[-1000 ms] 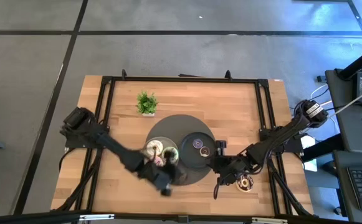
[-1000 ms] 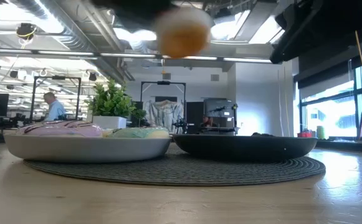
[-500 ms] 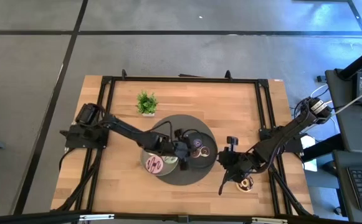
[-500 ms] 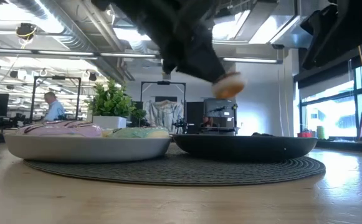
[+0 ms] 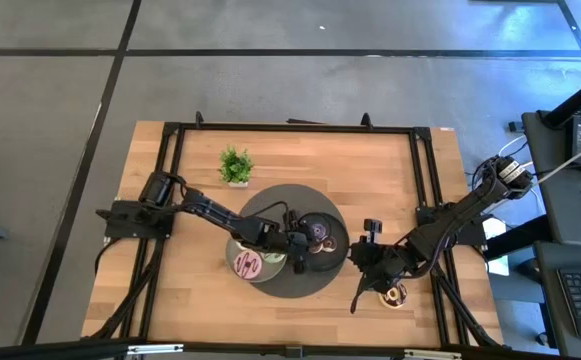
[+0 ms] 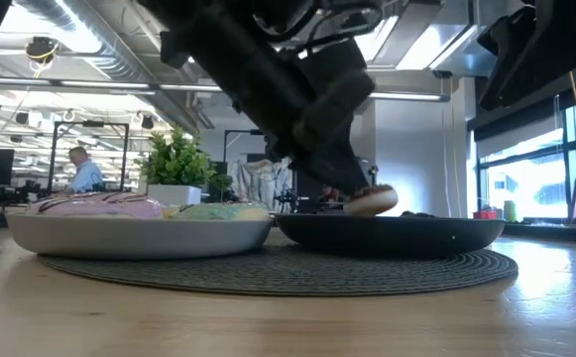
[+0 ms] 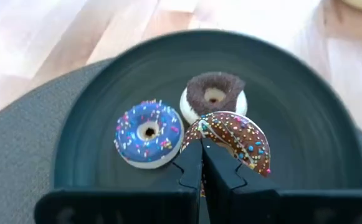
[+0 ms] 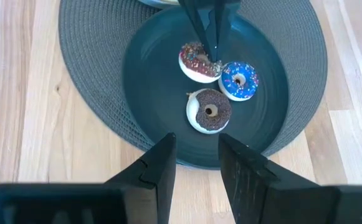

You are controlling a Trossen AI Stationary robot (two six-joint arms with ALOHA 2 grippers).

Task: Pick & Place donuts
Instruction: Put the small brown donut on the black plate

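Chocolate icing with sprinkles marks the donut [image 7: 233, 138] nipped by its edge in the left pincer [image 7: 202, 163], whose fingers are nearly closed on it. It hangs tilted, low over the dark plate [image 7: 305, 112], beside a blue donut [image 7: 148, 132] and a brown donut [image 7: 215, 94], apparently for setting down. The right pincer [image 8: 193, 163] waits spread open and empty above the tabletop [image 8: 19, 93], near the plate.

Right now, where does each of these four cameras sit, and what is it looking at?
High: above the table, looking straight down; both arms show.
Low: at tabletop height, looking across the dark plate; the left arm hangs in.
Left wrist: on the left tool, shut on a sprinkled donut.
Right wrist: behind the open right tool.
Both wrist views share the blue donut.
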